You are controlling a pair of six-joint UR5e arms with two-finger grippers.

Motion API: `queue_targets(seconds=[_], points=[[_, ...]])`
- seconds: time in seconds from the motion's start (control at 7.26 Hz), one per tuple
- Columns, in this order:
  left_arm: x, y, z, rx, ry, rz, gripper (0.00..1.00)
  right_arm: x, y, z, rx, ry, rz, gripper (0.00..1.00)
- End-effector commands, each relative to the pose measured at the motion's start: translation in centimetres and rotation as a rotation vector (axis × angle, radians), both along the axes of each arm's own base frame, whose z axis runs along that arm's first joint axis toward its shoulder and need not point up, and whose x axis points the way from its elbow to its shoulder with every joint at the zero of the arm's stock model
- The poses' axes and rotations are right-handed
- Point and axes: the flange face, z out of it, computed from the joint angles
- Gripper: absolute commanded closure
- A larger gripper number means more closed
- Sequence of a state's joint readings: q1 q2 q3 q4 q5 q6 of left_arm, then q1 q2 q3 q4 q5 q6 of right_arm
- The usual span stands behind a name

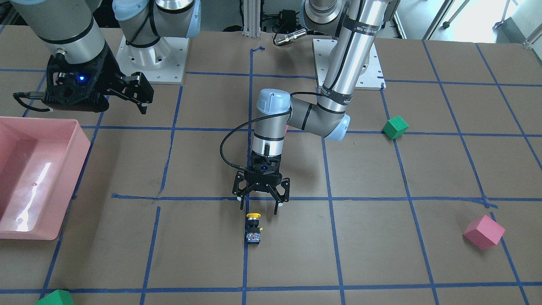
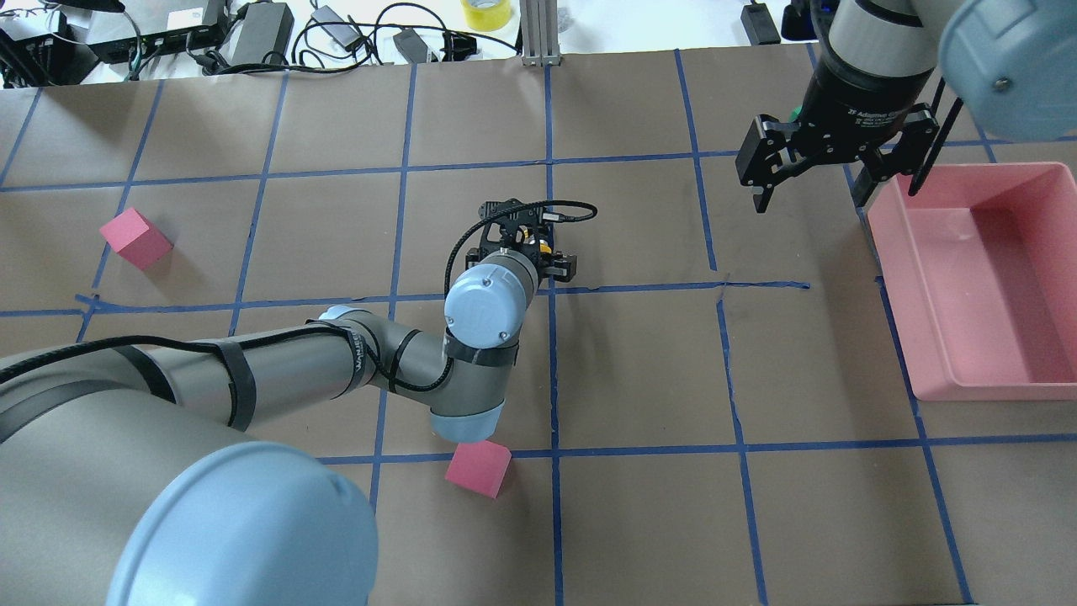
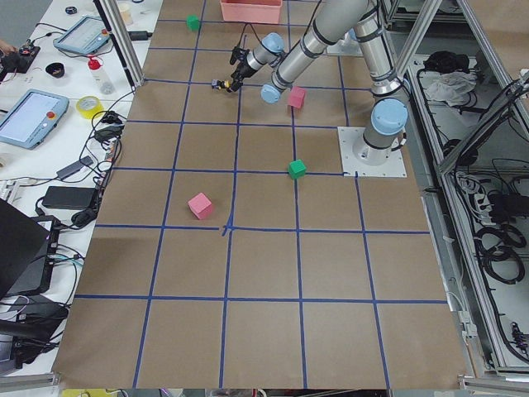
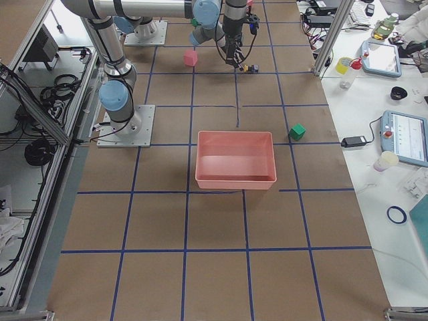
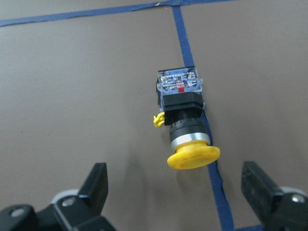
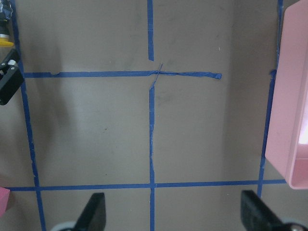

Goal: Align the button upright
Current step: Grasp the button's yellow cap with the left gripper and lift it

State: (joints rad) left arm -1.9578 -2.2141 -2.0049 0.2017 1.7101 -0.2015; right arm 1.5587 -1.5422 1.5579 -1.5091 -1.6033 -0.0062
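Note:
The button (image 1: pixel 253 227) lies on its side on a blue tape line near the table's middle. In the left wrist view the button (image 5: pixel 183 120) has its yellow cap pointing toward the gripper and its grey contact block pointing away. My left gripper (image 1: pixel 259 208) is open and empty. It hangs just above the table on the cap's side of the button, not touching it. Its fingers (image 5: pixel 96 185) stand wide apart at the bottom of the left wrist view. My right gripper (image 2: pixel 812 198) is open and empty, raised beside the pink bin (image 2: pixel 892 252).
The pink bin (image 1: pixel 63 178) sits well inside the table's edges on my right. A green cube (image 1: pixel 395 127) and a pink cube (image 1: pixel 484 231) lie on my left side. Another pink cube (image 2: pixel 478 468) lies under my left elbow, and a green cube (image 1: pixel 55 298) lies at the far edge.

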Motion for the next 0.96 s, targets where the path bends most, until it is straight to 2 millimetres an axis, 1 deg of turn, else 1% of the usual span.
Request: queue_targets(seconds=[0.0,0.28,0.41,0.55,0.69,0.83], points=[[-0.2,-0.1,-1.5,-0.025,0.021,-0.005,0.0,-0.1,0.0,-0.1,0.004,0.004,-0.001,0.0],[-0.9,-1.3,-1.7,-0.03,0.04,-0.02,0.0,0.0,0.0,-0.1,0.001,0.003,-0.002,0.0],[-0.9,-1.3,-1.9,-0.028,0.041,-0.019,0.0,0.0,0.0,-0.1,0.001,0.003,-0.002,0.0],[-0.9,-1.4,-1.9,-0.029,0.038,-0.019,0.05,0.0,0.0,0.0,-0.002,0.003,-0.002,0.0],[-0.9,-1.4,-1.9,-0.03,0.037,-0.018,0.41,0.0,0.0,0.0,-0.004,0.003,-0.002,0.0],[-0.9,-1.3,-2.0,-0.029,0.034,-0.015,0.62,0.0,0.0,0.0,-0.002,0.003,-0.002,0.0]])
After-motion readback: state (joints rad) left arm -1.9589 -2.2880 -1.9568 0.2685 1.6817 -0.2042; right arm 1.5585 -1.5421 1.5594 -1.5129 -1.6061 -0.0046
